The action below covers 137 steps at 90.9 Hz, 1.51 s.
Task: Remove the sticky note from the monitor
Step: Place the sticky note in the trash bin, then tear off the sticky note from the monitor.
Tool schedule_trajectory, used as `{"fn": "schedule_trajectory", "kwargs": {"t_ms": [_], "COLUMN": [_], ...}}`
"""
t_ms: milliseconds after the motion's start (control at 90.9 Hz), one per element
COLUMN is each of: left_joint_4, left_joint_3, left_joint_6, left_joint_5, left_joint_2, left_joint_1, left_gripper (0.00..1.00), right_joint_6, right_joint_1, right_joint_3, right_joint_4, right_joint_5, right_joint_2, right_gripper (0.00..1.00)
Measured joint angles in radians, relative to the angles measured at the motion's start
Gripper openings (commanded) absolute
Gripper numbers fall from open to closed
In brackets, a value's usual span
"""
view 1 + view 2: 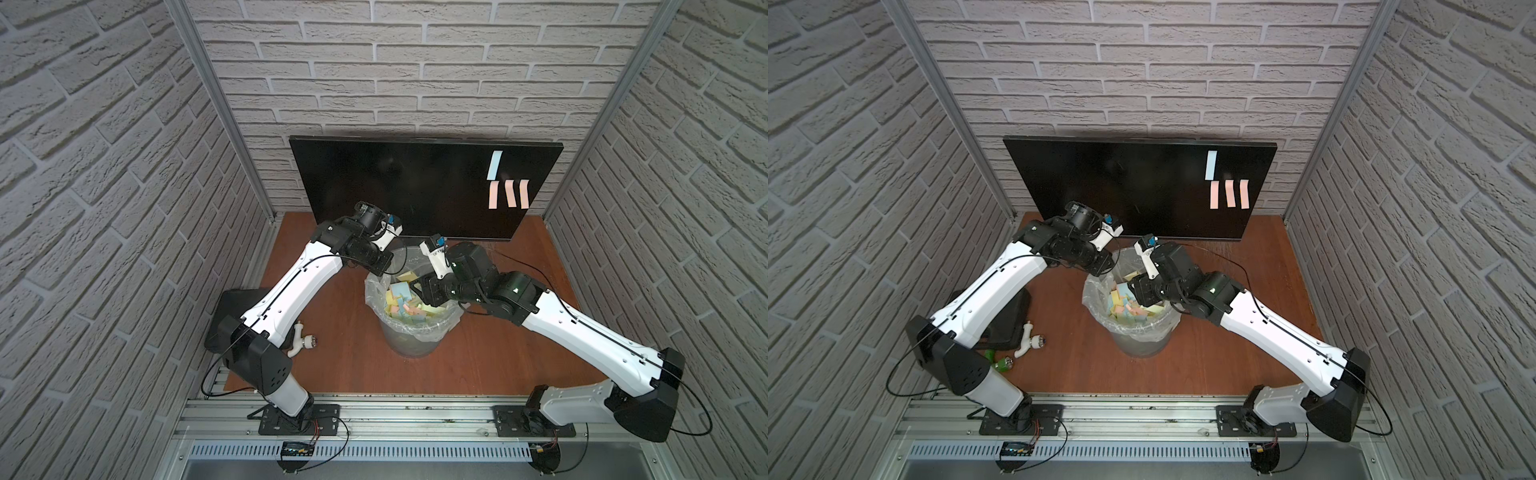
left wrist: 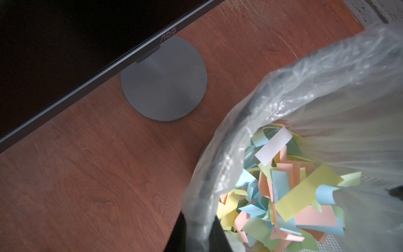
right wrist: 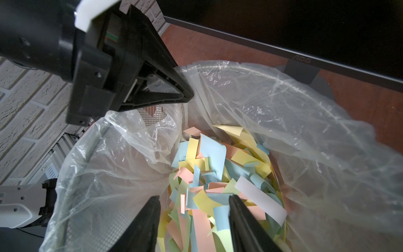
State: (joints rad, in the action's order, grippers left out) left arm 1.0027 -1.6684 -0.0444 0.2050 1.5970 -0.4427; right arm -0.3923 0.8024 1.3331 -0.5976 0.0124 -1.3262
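**Right claw apart over the bin, four notes on the screen**

Closest to the lens in the right wrist view, the two black fingers (image 3: pixel 242 218) of the right gripper (image 3: pixel 194 197) stand well apart. Only the heap of paper strips (image 3: pixel 207 165) shows in the gap between them. The heap is yellow, blue, pink and green with one white strip, and it lies inside the bin (image 1: pixel 411 347), which has a clear plastic liner (image 3: pixel 283 113).

The left gripper (image 2: pixel 198 218) is closed on the bin's rim at the side nearer the screen, with the liner pinched between its fingers.

The monitor (image 1: pixel 395 187) stands at the back of the red-brown table (image 1: pixel 498 332) on a round grey base (image 2: pixel 163 83), close to the brick wall (image 1: pixel 415 62). Its screen is dark.

In both top views, a blue sticky note (image 1: pixel 494 165) sits high on the right part of the screen. Just below it, three pink sticky notes (image 1: pixel 510 193) hang side by side, apart from one another. Both grippers are well away from them, down at the bin in front of the screen's lower edge.
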Motion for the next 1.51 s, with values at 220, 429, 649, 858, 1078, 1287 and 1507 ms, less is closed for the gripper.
{"fn": "schedule_trajectory", "kwargs": {"t_ms": [220, 429, 649, 858, 1078, 1287, 1507], "left_joint_4": [0.000, 0.000, 0.000, 0.000, 0.000, 0.000, 0.000], "left_joint_3": [0.000, 0.000, 0.000, 0.000, 0.000, 0.000, 0.000], "left_joint_6": [0.001, 0.001, 0.001, 0.003, 0.003, 0.004, 0.004], "left_joint_5": [0.000, 0.000, 0.000, 0.000, 0.000, 0.000, 0.000], "left_joint_2": [0.000, 0.000, 0.000, 0.000, 0.000, 0.000, 0.000], "left_joint_1": [0.000, 0.000, 0.000, 0.000, 0.000, 0.000, 0.000], "left_gripper": [0.17, 0.17, 0.17, 0.17, 0.17, 0.17, 0.17], "right_joint_6": [-0.032, -0.053, -0.057, -0.083, -0.145, -0.250, -0.391], "right_joint_1": [-0.003, -0.016, -0.032, -0.079, -0.253, -0.486, -0.646], "right_joint_3": [-0.007, -0.017, -0.021, -0.023, 0.008, 0.080, 0.177], "right_joint_4": [0.064, 0.101, 0.135, 0.161, 0.141, 0.139, 0.213], "right_joint_5": [-0.095, -0.177, -0.210, -0.215, -0.199, -0.246, -0.363], "right_joint_2": [0.000, -0.005, 0.008, 0.074, 0.152, 0.173, 0.115], "right_gripper": [0.71, 0.74, 0.77, 0.72, 0.66, 0.63, 0.63]}}
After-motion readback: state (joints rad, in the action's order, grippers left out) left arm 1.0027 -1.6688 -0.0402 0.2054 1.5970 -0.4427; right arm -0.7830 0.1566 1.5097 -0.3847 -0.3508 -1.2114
